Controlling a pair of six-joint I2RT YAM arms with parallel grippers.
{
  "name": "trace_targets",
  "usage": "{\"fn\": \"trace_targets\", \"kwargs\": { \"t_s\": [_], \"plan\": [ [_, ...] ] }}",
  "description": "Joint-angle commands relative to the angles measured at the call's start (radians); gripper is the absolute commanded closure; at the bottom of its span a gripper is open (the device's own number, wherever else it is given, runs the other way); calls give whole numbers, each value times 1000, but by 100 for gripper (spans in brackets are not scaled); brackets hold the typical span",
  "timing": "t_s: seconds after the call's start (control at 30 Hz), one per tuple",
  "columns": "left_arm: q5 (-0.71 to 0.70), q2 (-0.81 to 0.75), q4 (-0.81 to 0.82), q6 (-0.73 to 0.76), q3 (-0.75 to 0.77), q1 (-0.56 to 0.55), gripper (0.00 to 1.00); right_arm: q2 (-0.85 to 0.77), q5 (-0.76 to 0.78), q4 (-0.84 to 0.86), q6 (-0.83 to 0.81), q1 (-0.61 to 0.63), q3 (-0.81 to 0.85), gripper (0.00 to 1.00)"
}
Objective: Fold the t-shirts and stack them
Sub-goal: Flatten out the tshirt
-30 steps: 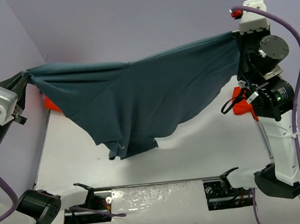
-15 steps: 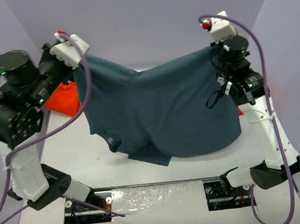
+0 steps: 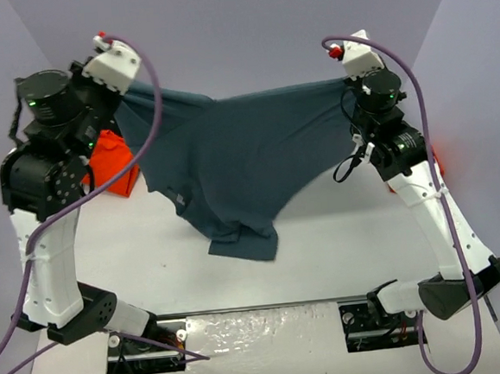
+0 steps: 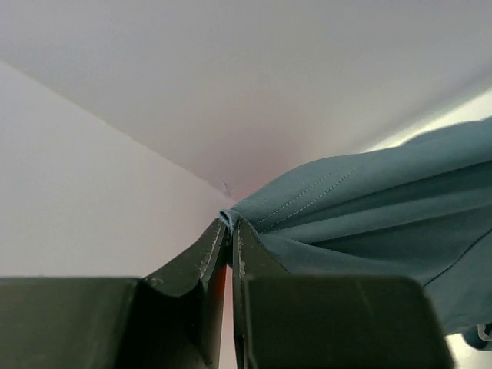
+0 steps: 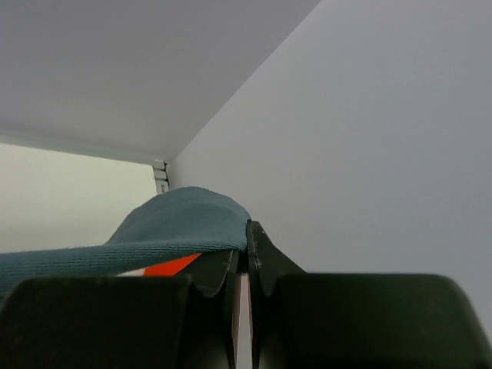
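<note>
Orange shirt (image 3: 111, 163) lies at the table's (image 3: 341, 240) left edge, partly hidden by the left arm (image 3: 51, 246). Blue shirt (image 3: 239, 157) hangs stretched between both grippers; whether its sagging lowest fold touches the table is unclear. Cloth is matte, soft and creased. Left gripper (image 4: 230, 231) is clamped on a stitched hem, right gripper (image 5: 250, 240) on a ribbed edge.

Both arms stand high above their bases: the left arm (image 3: 49, 220) is steep, its wrist bent inward at the top, the right arm (image 3: 424, 199) leans toward the middle. The left gripper (image 4: 229, 224) is pinched tight on a hem of the slate-blue t-shirt (image 4: 369, 215), and the right gripper (image 5: 247, 229) likewise (barely a sliver between its tips).
</note>
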Motion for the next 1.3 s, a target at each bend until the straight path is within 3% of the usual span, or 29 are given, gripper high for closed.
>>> {"fn": "trace_targets", "kwargs": {
  "t_s": [0.0,0.17,0.53,0.8,1.03,1.13,1.27],
  "plan": [
    [-13,-108,135,-74,157,83,100,-88,34,95,41,1,130,100],
    [43,-145,102,-95,270,154,100,-104,13,-6,85,-1,255,100],
    [106,-170,35,-76,349,141,100,-112,-28,-173,142,-9,437,100],
    [15,-127,-29,35,318,-14,100,-182,10,-199,82,-5,177,100],
    [-153,32,-59,181,308,-144,100,-63,36,-166,37,58,17,100],
    [-155,167,-58,201,331,-136,100,46,75,-121,5,84,5,100],
    [-67,337,-33,157,368,-35,100,171,78,-87,-4,99,10,100]
  ]
}}
